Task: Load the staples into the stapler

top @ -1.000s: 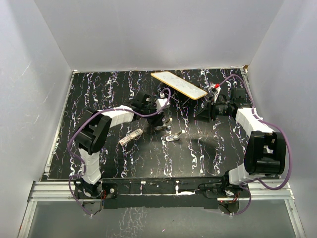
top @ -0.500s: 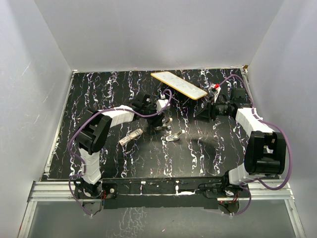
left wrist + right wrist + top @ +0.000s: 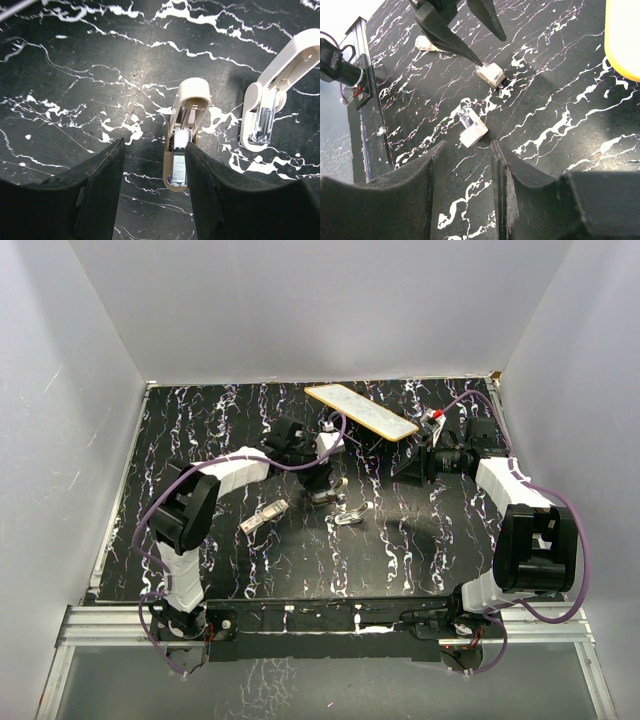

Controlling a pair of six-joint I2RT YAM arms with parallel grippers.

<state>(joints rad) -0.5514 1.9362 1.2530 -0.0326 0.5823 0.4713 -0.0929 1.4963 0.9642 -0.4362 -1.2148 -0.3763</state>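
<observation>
Left tool (image 3: 155, 150) is low over the stapler (image 3: 184, 125), which lies flat on the tabletop (image 3: 200, 440), just on the near side of the yellow-edged board (image 3: 360, 411), channel facing up. The fingers are spread, not pinching. One finger sits right against the stapler's side and the other stands well clear.

That's off-centre, so I'd slide the tool sideways until the body sits midway between the fingers. Then close gently on the long sides and keep the channel facing up and uncovered.

A second whitish piece (image 3: 262, 112) lies a little farther from the board; best not to nudge it. I can't pick out a loose staple strip.

The right tool (image 3: 467, 170) waits off the board's right end, fingers spread with nothing between them.

Against a second ago, the left arm has barely moved and its fingers have parted a touch. The stapler hasn't budged, and the right arm looks unchanged.
</observation>
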